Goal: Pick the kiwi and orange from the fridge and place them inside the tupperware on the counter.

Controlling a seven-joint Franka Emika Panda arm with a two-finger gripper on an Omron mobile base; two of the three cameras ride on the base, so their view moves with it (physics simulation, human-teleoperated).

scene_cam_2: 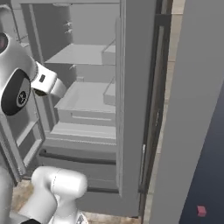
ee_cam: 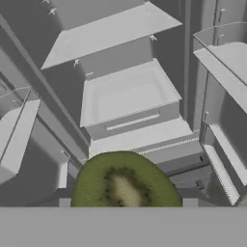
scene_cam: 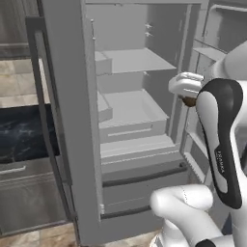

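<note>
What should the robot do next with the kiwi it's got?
Probably pull back from the open fridge and turn toward the counter. The hand view shows the kiwi held right at the gripper, already out in front of the shelves, so carrying it off looks like the next step.

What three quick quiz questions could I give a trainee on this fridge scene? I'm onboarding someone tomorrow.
1. True or false: the fridge stands open.
2. What does the gripper hold? A) the orange B) the kiwi C) nothing
3. In the hand view, what face of the fruit shows?

Key: 1. True; its pale shelves and a drawer show. 2. B; the jaws are shut on it, in front of the open compartment. 3. A cut green face with a pale core and dark seeds.
</note>
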